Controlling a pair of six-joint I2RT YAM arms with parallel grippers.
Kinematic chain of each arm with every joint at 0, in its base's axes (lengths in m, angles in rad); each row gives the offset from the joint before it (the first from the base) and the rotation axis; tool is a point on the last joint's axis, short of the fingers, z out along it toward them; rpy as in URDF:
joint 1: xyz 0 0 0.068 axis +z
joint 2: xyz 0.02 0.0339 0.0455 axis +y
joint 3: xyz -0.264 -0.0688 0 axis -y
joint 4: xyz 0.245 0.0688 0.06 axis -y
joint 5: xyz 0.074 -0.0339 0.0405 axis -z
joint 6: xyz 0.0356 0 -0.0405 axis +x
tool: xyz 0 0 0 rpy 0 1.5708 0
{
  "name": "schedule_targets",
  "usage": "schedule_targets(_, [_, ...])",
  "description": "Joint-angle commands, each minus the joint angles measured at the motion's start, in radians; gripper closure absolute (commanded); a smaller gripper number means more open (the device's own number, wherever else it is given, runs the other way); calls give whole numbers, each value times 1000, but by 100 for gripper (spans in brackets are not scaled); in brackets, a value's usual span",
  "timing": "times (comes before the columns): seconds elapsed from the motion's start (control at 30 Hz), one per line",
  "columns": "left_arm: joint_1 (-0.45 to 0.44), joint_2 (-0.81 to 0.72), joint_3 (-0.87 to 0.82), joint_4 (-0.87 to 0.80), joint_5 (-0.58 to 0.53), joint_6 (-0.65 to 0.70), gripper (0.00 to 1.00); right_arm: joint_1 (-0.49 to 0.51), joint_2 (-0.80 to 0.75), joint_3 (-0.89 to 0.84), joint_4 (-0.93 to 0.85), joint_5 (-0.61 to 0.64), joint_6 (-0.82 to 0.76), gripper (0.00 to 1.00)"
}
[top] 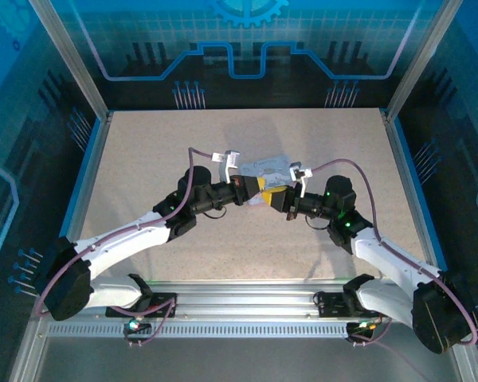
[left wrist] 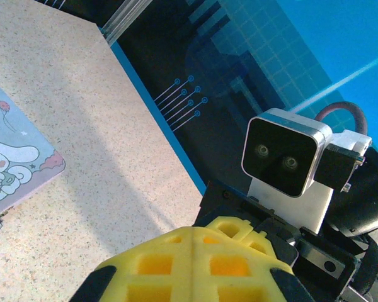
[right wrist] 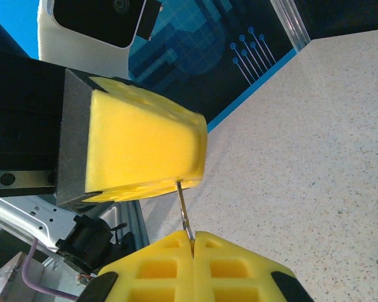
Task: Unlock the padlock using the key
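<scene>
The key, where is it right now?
In the right wrist view, the key is pinched in the right gripper's jaws, its other end still held by the left gripper above.

No words, numbers or brand names can be read. The tin (left wrist: 12, 163), near the middle of the tabletop (top: 143, 159), carries a cartoon print of a white long-eared figure with balloons. The back wall (top: 303, 32) bears a gear emblem (top: 247, 9) and circuit lines.

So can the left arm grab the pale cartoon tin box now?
Probably not yet: the left gripper is shut, seemingly sharing the thin metal key with the shut right gripper, though the pale cartoon tin box lies close by.
</scene>
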Motion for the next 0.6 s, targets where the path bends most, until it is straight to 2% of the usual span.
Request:
schedule_targets(0.0, [-3, -43, -8, 5, -18, 8, 100, 5, -31, 32, -71, 28, -41, 100])
schedule_targets(0.03, [-4, -49, -10, -4, -23, 13, 90, 2, -40, 35, -96, 33, -52, 100])
schedule_targets(0.07, [-1, -59, -11, -18, -33, 20, 76, 0, -51, 37, -128, 41, -68, 100])
schedule_targets(0.3, [47, -108, 3, -176, -65, 91, 40, -30, -137, 77, -476, 153, -207, 100])
schedule_targets(0.47, [65, -19, 102, -366, -101, 219, 30, -96, -188, 118, -754, 326, -268, 100])
schedule_targets(0.57, [65, 110, 221, -461, -92, 292, 28, -197, -208, 120, -855, 333, -267, 100])
